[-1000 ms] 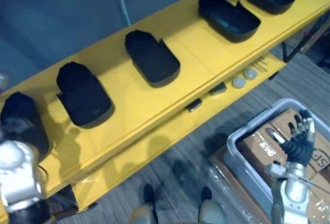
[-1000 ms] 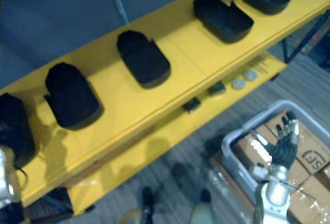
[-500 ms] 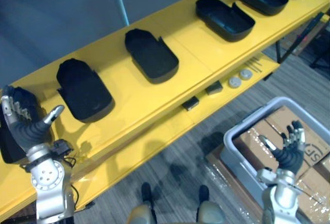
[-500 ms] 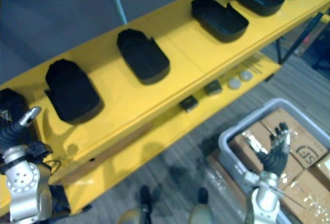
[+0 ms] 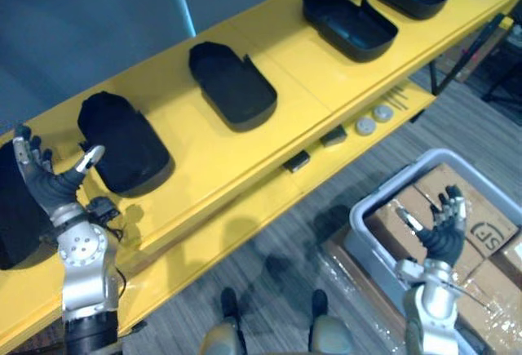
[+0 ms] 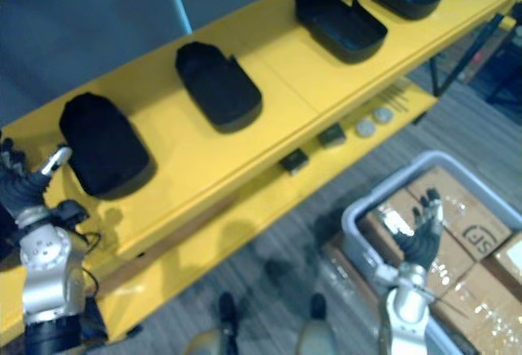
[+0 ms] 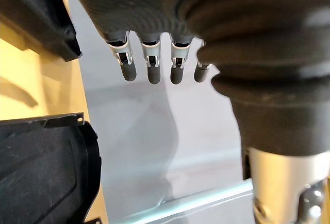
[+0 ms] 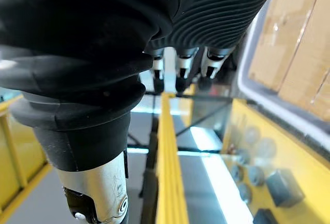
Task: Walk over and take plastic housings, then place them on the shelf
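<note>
Left eye view: black print marks cardboard box point(image 5: 471, 208) near right hand point(image 5: 443, 241).

housings point(image 5: 231, 86): black plastic, matt; the open ones show a faint sheen
shelf point(image 5: 318, 77): yellow, smooth, slightly glossy
bin point(image 5: 356, 218): pale grey plastic, smooth
boxes point(image 5: 481, 208): brown cardboard, shiny tape
floor point(image 5: 269, 277): grey, finely striped, matt

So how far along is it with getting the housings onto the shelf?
Done: a row of black housings lies on the yellow shelf. In hand: nothing; the left hand is open, raised beside the housings at the shelf's left end, and the right hand is open above the grey bin of cardboard boxes. Left: fetching any further housings; how many cannot be told.
</note>
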Controlling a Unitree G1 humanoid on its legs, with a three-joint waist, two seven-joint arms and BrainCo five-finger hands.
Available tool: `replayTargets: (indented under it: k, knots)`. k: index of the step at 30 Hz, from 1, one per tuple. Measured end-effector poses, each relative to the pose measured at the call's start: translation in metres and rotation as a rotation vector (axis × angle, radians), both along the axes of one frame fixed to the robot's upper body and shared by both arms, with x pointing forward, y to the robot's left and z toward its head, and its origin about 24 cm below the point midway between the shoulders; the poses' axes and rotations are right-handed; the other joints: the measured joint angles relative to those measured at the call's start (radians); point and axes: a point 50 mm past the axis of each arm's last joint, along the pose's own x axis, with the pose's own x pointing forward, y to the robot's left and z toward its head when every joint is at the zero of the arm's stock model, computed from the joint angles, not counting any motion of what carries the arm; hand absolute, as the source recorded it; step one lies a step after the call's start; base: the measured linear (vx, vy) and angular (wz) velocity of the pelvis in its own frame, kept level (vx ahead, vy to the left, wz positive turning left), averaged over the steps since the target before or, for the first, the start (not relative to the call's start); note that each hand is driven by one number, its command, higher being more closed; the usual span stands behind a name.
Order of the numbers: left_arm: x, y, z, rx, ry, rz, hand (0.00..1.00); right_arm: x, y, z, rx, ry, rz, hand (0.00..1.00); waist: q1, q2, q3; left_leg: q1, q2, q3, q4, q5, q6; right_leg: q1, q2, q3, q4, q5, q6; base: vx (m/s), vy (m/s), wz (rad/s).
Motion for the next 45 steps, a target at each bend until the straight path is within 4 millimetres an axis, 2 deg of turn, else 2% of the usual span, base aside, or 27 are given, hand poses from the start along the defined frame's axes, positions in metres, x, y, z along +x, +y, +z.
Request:
replayTargets:
  k: [9, 14, 22, 34, 42, 45]
  knots:
    - [-0.001, 0.013, -0.011, -0.037, 0.045, 0.085, 0.00, -0.005, 0.001, -0.004, 0.001, 0.024, 0.002, 0.00, -0.002, 0.000, 0.000, 0.001, 0.000, 0.001, 0.000, 0.000, 0.000, -0.001, 0.000, 0.001, 0.003, -0.001, -0.001, 0.00, 0.000, 0.00]
    - [0.003, 0.030, -0.008, -0.048, 0.073, 0.138, 0.00, -0.004, -0.001, -0.003, -0.011, 0.026, 0.010, 0.00, -0.001, 0.001, 0.000, 0.001, 0.000, 0.002, 0.000, 0.000, 0.000, -0.002, -0.001, 0.003, 0.007, -0.001, -0.001, 0.00, 0.000, 0.00]
    - [0.015, 0.057, -0.014, -0.105, 0.182, 0.154, 0.00, -0.002, -0.002, 0.000, -0.041, 0.029, 0.050, 0.00, -0.004, 0.004, 0.002, 0.001, 0.000, 0.017, 0.000, 0.000, 0.000, -0.020, -0.001, 0.022, 0.025, -0.010, -0.006, 0.00, 0.004, -0.04]
    - [0.031, 0.067, -0.031, -0.182, 0.296, 0.108, 0.00, 0.003, 0.001, 0.003, -0.057, 0.025, 0.122, 0.00, -0.017, 0.008, 0.022, 0.001, 0.000, 0.053, -0.001, -0.013, -0.003, -0.043, -0.006, 0.051, 0.051, -0.016, 0.000, 0.00, 0.007, -0.05]
    - [0.035, 0.074, -0.026, -0.165, 0.322, 0.093, 0.00, 0.003, -0.002, 0.004, -0.079, 0.033, 0.143, 0.00, -0.022, 0.009, 0.022, 0.002, -0.002, 0.059, -0.001, -0.019, -0.003, -0.044, -0.010, 0.053, 0.052, -0.017, 0.000, 0.00, 0.002, 0.00]
    - [0.034, 0.076, -0.033, -0.191, 0.361, 0.104, 0.00, 0.003, -0.002, 0.005, -0.084, 0.032, 0.145, 0.00, -0.023, 0.009, 0.022, 0.003, -0.001, 0.073, -0.001, -0.020, -0.003, -0.044, -0.011, 0.055, 0.052, -0.017, 0.000, 0.00, 0.000, 0.00]
